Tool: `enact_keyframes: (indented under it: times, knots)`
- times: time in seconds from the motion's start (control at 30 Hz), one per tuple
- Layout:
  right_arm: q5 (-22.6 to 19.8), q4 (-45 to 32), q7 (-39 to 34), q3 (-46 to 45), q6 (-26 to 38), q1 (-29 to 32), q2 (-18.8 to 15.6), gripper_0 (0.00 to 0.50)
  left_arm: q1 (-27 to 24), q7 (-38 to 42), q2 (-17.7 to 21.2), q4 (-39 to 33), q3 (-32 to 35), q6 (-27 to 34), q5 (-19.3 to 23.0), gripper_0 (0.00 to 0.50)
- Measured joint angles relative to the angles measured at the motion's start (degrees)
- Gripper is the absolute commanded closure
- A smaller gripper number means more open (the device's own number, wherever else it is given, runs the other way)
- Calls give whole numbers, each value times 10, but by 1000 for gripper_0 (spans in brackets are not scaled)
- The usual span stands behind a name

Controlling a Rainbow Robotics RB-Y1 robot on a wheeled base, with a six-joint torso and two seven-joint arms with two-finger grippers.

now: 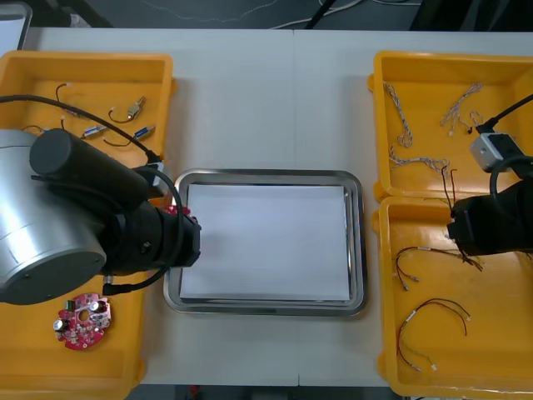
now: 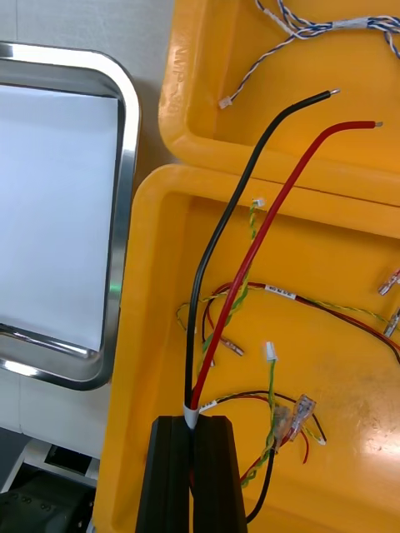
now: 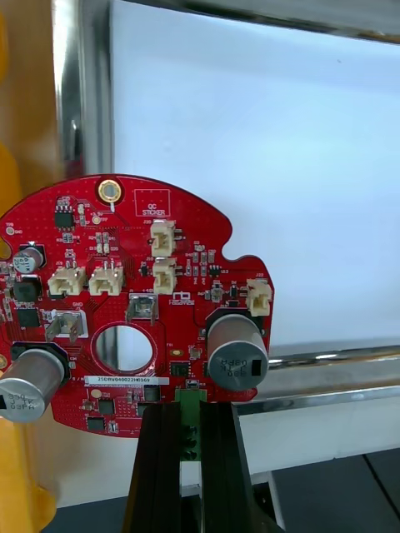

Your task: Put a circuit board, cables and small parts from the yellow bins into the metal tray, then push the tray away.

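Observation:
My left gripper (image 3: 188,426) is shut on the green connector at the edge of a round red circuit board (image 3: 125,283). It holds the board over the left rim of the metal tray (image 1: 266,174), which is white inside. In the front view a sliver of this board (image 1: 171,211) shows under the left arm. Over the near right yellow bin (image 1: 500,350), my right gripper (image 2: 196,437) is shut on a red and black cable (image 2: 250,241). The cable's free ends (image 1: 450,185) stick out toward the far right bin.
A second red circuit board (image 1: 82,321) lies in the near left bin. The far left bin (image 1: 83,62) holds small metal parts (image 1: 137,107) and cables. Twisted blue and white cables (image 1: 401,117) lie in the far right bin; red and yellow cables (image 1: 433,325) in the near right one.

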Motion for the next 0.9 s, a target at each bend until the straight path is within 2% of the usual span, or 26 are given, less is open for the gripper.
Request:
enact_keyframes:
  times: [0.33,0.6,0.9]
  knots:
    - [-3,-2,0,0,0,0,0,500,-41,50,0,6,-88,-18,-27,500]
    - [-3,-2,0,0,0,0,0,500,-68,55,-7,65,-166,-63,-59,500]
    - [-3,-2,0,0,0,0,0,500,-73,55,-18,96,-212,-83,-76,500]
